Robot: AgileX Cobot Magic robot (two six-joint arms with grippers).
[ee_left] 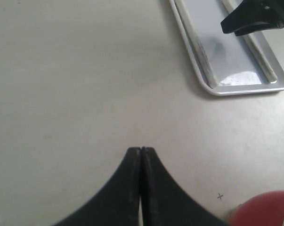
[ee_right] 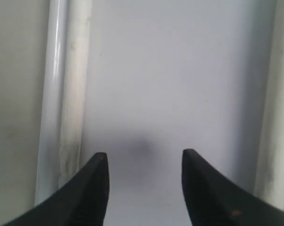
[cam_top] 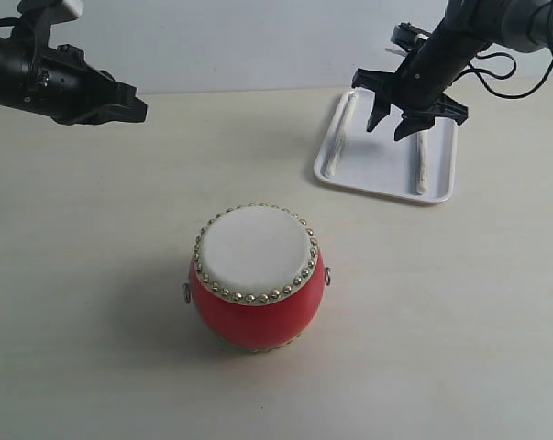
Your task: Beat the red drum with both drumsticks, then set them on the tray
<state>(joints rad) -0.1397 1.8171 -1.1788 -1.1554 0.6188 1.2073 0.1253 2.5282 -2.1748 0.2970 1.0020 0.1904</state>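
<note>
The red drum [cam_top: 258,280] with its cream head stands in the middle of the table; a red edge of the drum [ee_left: 266,209] shows in the left wrist view. The white tray [cam_top: 386,170] lies at the back right, and both drumsticks rest in it: one drumstick [cam_top: 340,136] along its left rim, the other drumstick [cam_top: 423,163] along its right rim. My right gripper [cam_top: 393,122] hovers open over the tray's middle [ee_right: 179,94], between the left stick [ee_right: 76,84] and the right stick [ee_right: 273,117], holding nothing. My left gripper [cam_top: 134,108] is shut and empty, raised at the far left.
Pale tabletop [cam_top: 93,275] spreads all around the drum. In the left wrist view the tray [ee_left: 236,87] lies ahead with a finger of the right gripper [ee_left: 252,21] above it. A small x mark [ee_left: 220,196] is on the table near the drum.
</note>
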